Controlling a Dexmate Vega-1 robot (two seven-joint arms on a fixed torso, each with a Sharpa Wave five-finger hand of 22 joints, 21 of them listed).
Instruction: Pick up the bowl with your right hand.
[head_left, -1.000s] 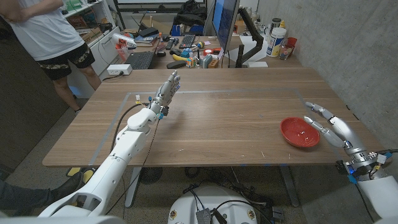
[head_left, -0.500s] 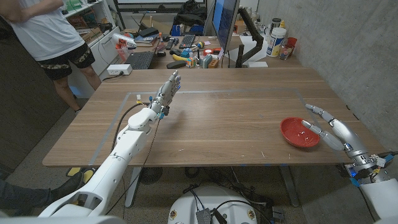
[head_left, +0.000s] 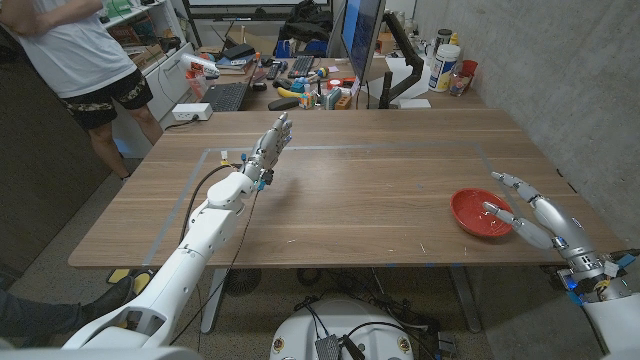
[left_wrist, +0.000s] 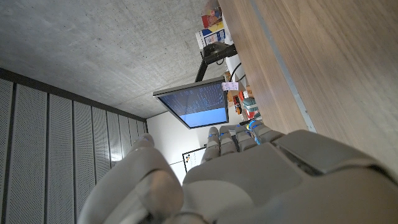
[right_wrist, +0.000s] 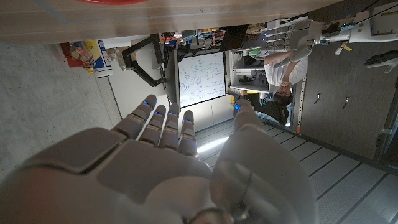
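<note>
A shallow red bowl (head_left: 481, 213) sits on the wooden table (head_left: 350, 190) near its right front corner. My right hand (head_left: 532, 211) hovers just right of the bowl with fingers spread, fingertips over its right rim, holding nothing. In the right wrist view the right hand (right_wrist: 168, 162) shows its spread fingers, and a sliver of the bowl (right_wrist: 112, 2) is at the frame edge. My left hand (head_left: 268, 148) stands over the left back part of the table, fingers straight and together, empty. The left hand (left_wrist: 249, 168) also appears in the left wrist view.
A person (head_left: 75, 55) stands beyond the table's left back corner. A cluttered desk (head_left: 300, 75) with a monitor (head_left: 362, 35), keyboard (head_left: 225, 96) and bottles lies behind the table. A concrete wall (head_left: 570, 80) runs along the right. Tape lines mark the tabletop.
My right hand has drifted slightly toward the front right, a little lower in the picture. The bowl and left hand have not moved.
</note>
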